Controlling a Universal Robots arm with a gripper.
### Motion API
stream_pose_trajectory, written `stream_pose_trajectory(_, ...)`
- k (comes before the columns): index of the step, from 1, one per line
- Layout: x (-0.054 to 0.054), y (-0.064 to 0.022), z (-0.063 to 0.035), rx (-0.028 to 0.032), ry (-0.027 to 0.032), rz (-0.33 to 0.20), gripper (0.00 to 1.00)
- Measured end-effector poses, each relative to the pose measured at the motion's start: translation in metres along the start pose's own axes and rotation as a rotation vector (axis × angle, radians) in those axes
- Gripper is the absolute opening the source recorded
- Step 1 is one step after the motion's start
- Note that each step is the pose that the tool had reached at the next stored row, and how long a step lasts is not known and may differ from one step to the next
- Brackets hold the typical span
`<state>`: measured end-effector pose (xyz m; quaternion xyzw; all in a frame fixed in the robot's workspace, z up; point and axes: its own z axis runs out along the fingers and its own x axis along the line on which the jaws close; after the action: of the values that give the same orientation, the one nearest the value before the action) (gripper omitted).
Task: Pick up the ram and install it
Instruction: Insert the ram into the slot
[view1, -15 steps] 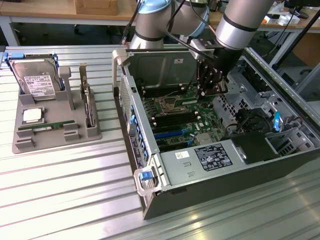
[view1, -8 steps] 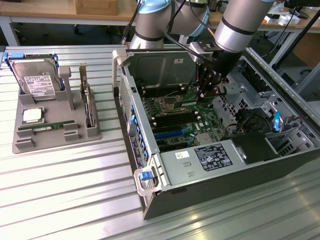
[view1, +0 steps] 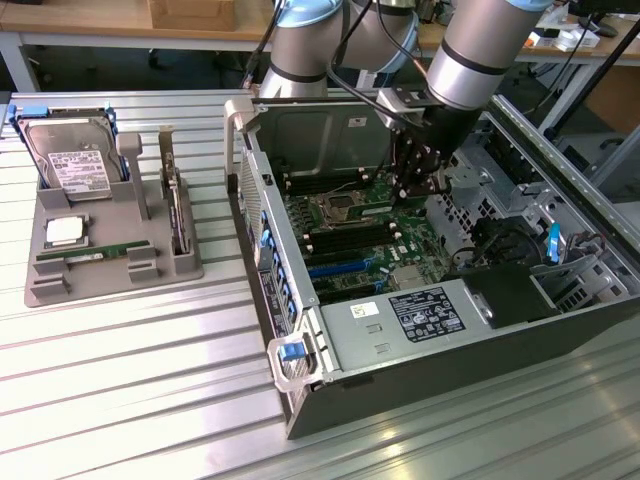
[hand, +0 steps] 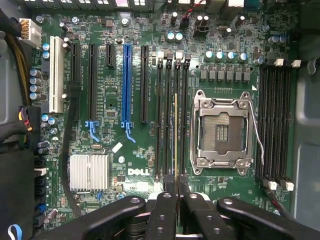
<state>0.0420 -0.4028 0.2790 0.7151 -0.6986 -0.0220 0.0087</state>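
Exterior view
Desk (view1: 120, 390): a ribbed metal surface carrying a grey parts tray and an open computer case.
Parts tray (view1: 110, 255): sits toward the desk's edge on the exterior view's left, holding a hard drive (view1: 68, 165) upright at its far end, a square silver processor (view1: 64, 232) below it, and a green stick (view1: 85, 256) lying flat in a slot.
Computer case (view1: 440, 300): lies on its side, panel off, green motherboard (view1: 355, 235) exposed.
Arm: reaches down from the top into the case.
Claw (view1: 420, 190): low over the motherboard, near the middle of the case; what it grips cannot be made out from this side.

Wrist view
Claw (hand: 176, 200): black fingers (hand: 165, 210) drawn together, clamped on the ram.
Ram (hand: 175, 135): seen edge-on as a thin yellowish line, upright, running along the row of black memory slots (hand: 172, 115) just beside the empty processor socket (hand: 222, 131); whether it is seated in a slot cannot be told.
Second memory slots (hand: 275, 125): on the socket's other side.
Blue expansion slot (hand: 126, 85): well apart from the ram.
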Motion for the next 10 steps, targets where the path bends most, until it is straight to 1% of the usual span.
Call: stream_pose_trajectory(10,0.0001,-0.0003,0.0079,0.0,-0.0001,0.0,0.12)
